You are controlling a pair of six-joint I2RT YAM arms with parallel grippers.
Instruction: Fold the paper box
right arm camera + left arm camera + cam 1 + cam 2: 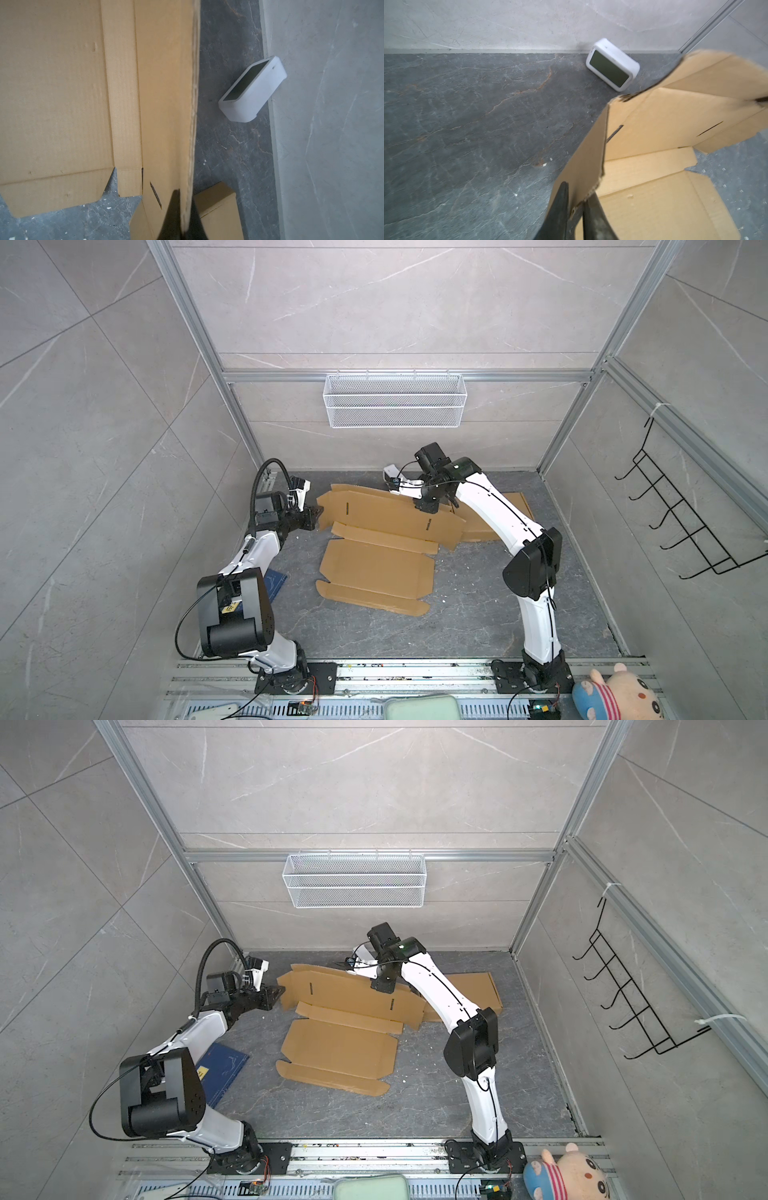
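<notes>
The paper box [374, 568] [336, 1048] is a brown cardboard blank lying open on the dark stone floor, with its back panel tilted up. My left gripper [318, 517] [279, 992] is at the left end of that raised panel. In the left wrist view it [576, 199] is shut on the lower corner of a side flap [583, 166]. My right gripper [430, 508] [384, 986] is over the panel's right part. In the right wrist view it [185, 207] is shut on the panel's upright edge [193, 104].
A white clock [612, 64] [253, 89] leans at the back wall behind the box. A second cardboard piece [515, 506] lies back right. A blue board [222, 1069] lies near the left arm. A wire basket [395, 400] and a black rack [685, 522] hang on the walls.
</notes>
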